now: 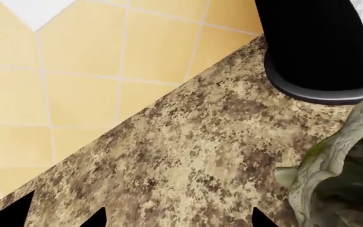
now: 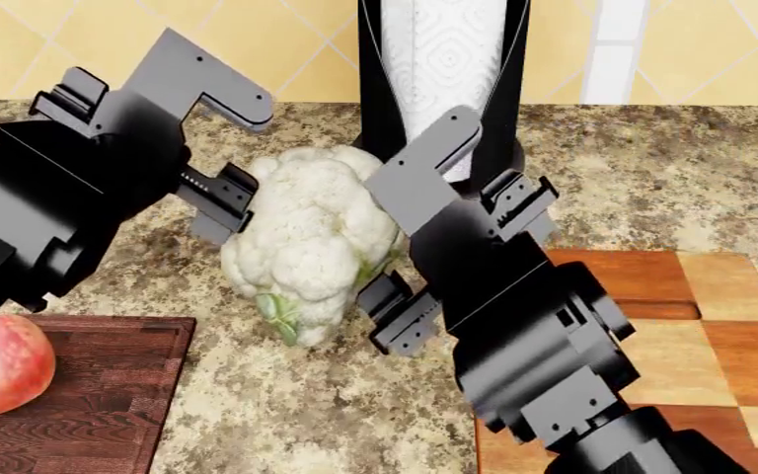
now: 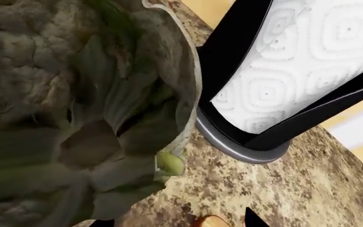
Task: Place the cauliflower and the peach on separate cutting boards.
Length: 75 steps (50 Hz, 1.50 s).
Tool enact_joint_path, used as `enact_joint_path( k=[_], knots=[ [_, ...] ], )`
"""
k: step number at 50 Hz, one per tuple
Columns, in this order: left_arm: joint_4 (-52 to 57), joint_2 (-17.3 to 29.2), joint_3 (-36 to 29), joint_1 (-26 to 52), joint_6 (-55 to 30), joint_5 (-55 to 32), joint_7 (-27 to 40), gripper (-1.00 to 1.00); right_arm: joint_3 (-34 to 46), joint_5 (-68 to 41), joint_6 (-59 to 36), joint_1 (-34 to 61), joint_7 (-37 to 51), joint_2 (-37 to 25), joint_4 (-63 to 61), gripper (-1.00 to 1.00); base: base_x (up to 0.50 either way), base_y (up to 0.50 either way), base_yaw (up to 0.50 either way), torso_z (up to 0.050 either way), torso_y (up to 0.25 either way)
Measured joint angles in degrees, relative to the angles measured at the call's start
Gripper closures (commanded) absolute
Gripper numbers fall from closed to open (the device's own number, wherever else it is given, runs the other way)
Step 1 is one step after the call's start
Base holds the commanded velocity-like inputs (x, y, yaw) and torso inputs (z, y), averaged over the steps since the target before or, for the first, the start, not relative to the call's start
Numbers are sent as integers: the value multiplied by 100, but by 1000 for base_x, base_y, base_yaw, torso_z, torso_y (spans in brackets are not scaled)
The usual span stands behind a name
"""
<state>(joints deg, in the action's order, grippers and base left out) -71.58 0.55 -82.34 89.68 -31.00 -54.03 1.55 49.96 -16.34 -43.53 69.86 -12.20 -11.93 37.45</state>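
**A:** Where is the cauliflower [image 2: 311, 237], and which way does it point?

**B:** In the head view it is held up above the speckled granite counter [image 2: 287, 415], between the two cutting boards and in front of a black paper towel holder [image 2: 442, 79]. Its long axis runs roughly upright with a slight tilt. The white florets are at the top and the pale green leafy base points down and toward the camera.

**A:** And the grippers?

**B:** The left gripper [image 2: 221, 202] is at the cauliflower's left side. The right gripper [image 2: 399, 311] is at its lower right. Each has its fingers touching the head. Whether either pair of jaws is spread or pressed onto it, I cannot tell.

**A:** Where is the peach [image 2: 8, 363]?

**B:** It rests on the dark planked cutting board [image 2: 90, 395], at the lower left. The left arm hides part of it.

**A:** What else is hard to see?

**B:** The checkered cutting board [image 2: 709, 326] at the right is partly hidden by the right arm and cut off by the frame. The right wrist view is filled mostly by shadowed leaves.
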Motion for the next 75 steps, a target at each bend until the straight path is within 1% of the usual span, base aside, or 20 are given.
enact_joint_path(
  k=[8, 14, 20, 30, 34, 40, 46, 52, 57, 61, 67, 75],
  knots=[
    [164, 48, -296, 162, 191, -487, -13, -100, -36, 47, 74, -79, 66, -149, -228, -100, 0, 0, 0, 0, 0],
    [484, 143, -393, 298, 281, -825, 40, -100, -211, -12, -139, -236, 297, -431, -836, -100, 0, 0, 0, 0, 0],
    [1636, 645, -314, 351, 162, -1209, 521, -100, -514, -156, -515, -425, 588, -789, -1676, -100, 0, 0, 0, 0, 0],
    [3752, 1521, 103, 433, -201, -1592, 1514, -100, -1194, -659, -1344, -732, 1100, -1425, -3230, -100, 0, 0, 0, 0, 0],
    [4458, 1723, 252, 427, -328, -1770, 1853, -100, -1555, -874, -1734, -929, 1325, -1734, -3881, -100, 0, 0, 0, 0, 0],
    [5327, 1846, 466, 369, -472, -2032, 2351, -100, -2114, -1302, -2354, -1348, 1640, -2217, -4871, -100, 0, 0, 0, 0, 0],
    [5988, 1752, 618, 266, -566, -2185, 2834, -100, -2785, -1762, -2979, -1881, 1935, -2694, -5798, -100, 0, 0, 0, 0, 0],
    [6306, 1463, 678, 155, -621, -2185, 3146, -100, -3465, -2206, -3421, -2462, 2122, -3136, -6466, -100, 0, 0, 0, 0, 0],
    [6177, 1087, 595, -19, -554, -2071, 3140, -100, -3972, -2432, -3684, -2872, 2192, -3548, -6795, -100, 0, 0, 0, 0, 0],
    [5891, 824, 239, -134, -247, -2126, 3000, -100, -4266, -2492, -3744, -3146, 2183, -3900, -6865, -100, 0, 0, 0, 0, 0],
    [5590, 571, -234, -426, 123, -2274, 2768, -100, -4368, -2313, -3455, -3459, 2089, -4321, -6557, -100, 0, 0, 0, 0, 0],
    [5642, 411, -211, -574, 344, -1799, 2800, -100, -4022, -1859, -2870, -3259, 1818, -4507, -5829, -100, 0, 0, 0, 0, 0]
  ],
)
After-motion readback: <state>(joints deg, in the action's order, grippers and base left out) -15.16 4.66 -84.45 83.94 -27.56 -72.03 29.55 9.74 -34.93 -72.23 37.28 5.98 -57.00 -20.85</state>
